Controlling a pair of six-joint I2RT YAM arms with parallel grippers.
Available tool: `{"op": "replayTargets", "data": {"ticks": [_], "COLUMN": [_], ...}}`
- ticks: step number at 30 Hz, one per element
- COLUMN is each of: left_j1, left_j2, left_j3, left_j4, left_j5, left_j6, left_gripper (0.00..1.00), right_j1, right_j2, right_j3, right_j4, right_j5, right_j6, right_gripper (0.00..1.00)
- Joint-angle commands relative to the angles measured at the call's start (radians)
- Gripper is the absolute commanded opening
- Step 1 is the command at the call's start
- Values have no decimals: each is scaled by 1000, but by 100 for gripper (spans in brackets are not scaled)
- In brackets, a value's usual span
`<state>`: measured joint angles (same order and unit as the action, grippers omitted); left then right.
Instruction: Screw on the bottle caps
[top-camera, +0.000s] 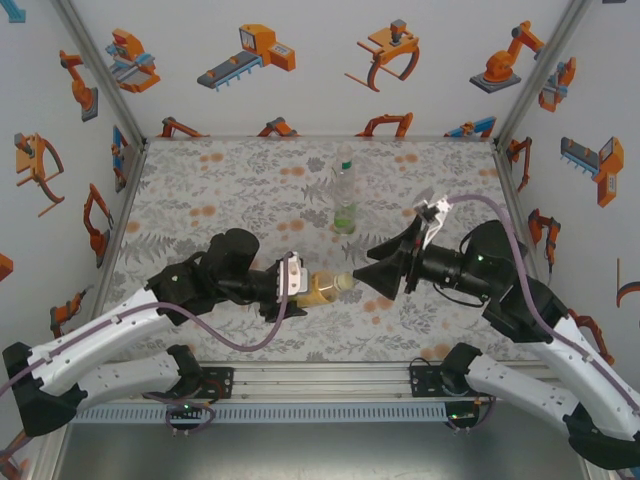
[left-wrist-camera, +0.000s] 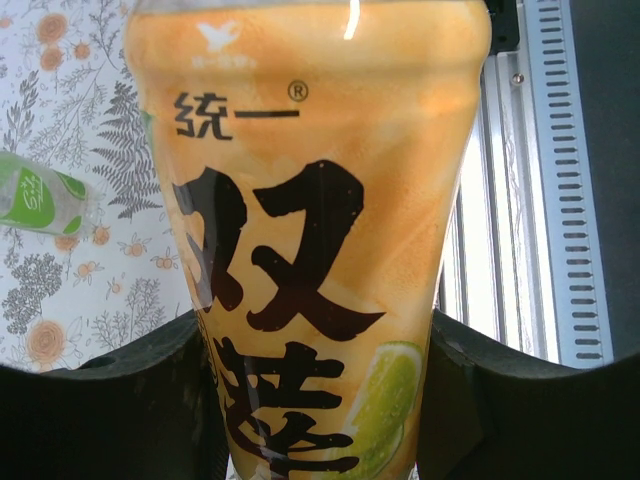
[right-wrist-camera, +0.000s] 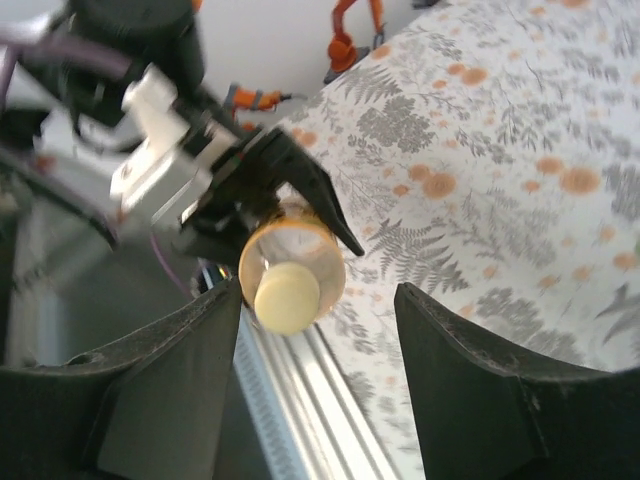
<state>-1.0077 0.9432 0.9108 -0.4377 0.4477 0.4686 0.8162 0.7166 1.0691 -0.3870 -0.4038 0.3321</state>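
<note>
- Your left gripper pinched the amber bottle by its body; it looked light, thin-walled and crushable.
- Your right gripper stood spread, with the cap still beyond its fingertips; the cap's rim seemed the place to grip.

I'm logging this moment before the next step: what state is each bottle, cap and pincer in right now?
Amber bottle: held on its side, neck toward the right arm.
Cap: on the amber bottle's neck; tightness unclear.
Clear bottle: upright on the table, ungripped.
Left pincer: shut on the amber bottle.
Right pincer: open, fingers still short of the cap, not touching.
</note>
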Motion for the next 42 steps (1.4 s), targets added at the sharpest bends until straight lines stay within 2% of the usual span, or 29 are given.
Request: {"op": "replayTargets", "data": {"ticks": [1,4,7,14,26,42], "left_j1": [-5,-5,-5,-5,-5,-4], "left_j2": [-25,-31,-39,-55,-57,-57], "left_j3": [10,10,7,1,-3,-3], "left_j4": [-1,-1,-1,-6,-9,-5], "left_j5": [37,40,41,34,32,34], "left_j6": [-17,-29,-34,-38,-43,-44], "left_gripper": [0,0,0,0,0,0], "right_j1": [6,6,6,6,6,7], "right_j2": [11,36,69,147,161,167], "right_j3": [42,69,88,102,94,68], "right_j4": [-47,-102,-100,-33,2,18], "right_j5": [-248,-352,-361,-420,-443,-429], "right_j6": [-398,-559,-603,-605,-595,-563], "right_gripper": [59,58,58,50,42,38]}}
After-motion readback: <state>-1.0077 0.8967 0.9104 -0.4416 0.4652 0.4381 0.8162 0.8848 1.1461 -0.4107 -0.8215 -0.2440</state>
